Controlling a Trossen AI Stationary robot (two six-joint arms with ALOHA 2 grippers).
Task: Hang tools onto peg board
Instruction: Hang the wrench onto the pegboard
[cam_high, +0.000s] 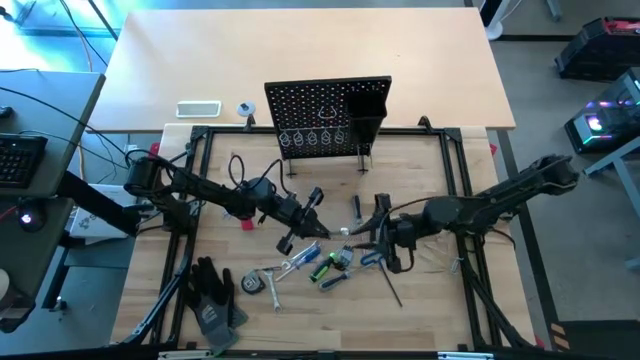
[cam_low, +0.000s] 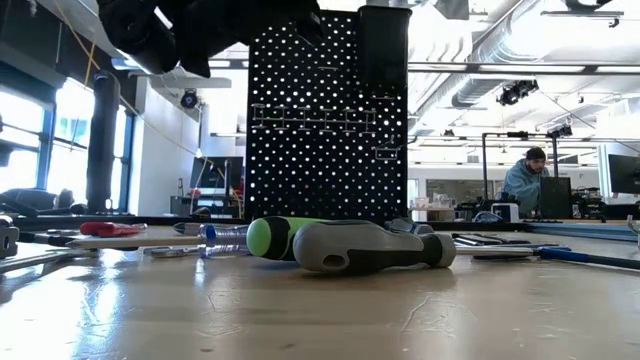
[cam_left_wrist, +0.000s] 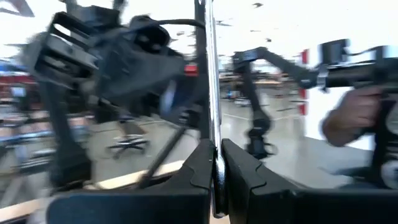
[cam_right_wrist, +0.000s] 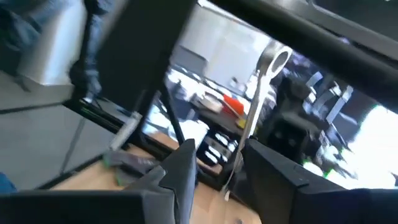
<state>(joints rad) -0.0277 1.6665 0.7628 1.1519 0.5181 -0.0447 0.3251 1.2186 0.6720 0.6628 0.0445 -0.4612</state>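
Shiny metal wrench (cam_left_wrist: 211, 93); matt perforated peg board (cam_high: 320, 115); wooden table (cam_high: 420, 310).

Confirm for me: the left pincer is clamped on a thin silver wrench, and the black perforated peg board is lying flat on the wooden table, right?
Partly. The left pincer is shut on the thin silver wrench, as the left wrist view shows. But the black perforated peg board is not lying flat: the low view shows it standing upright on the wooden table.
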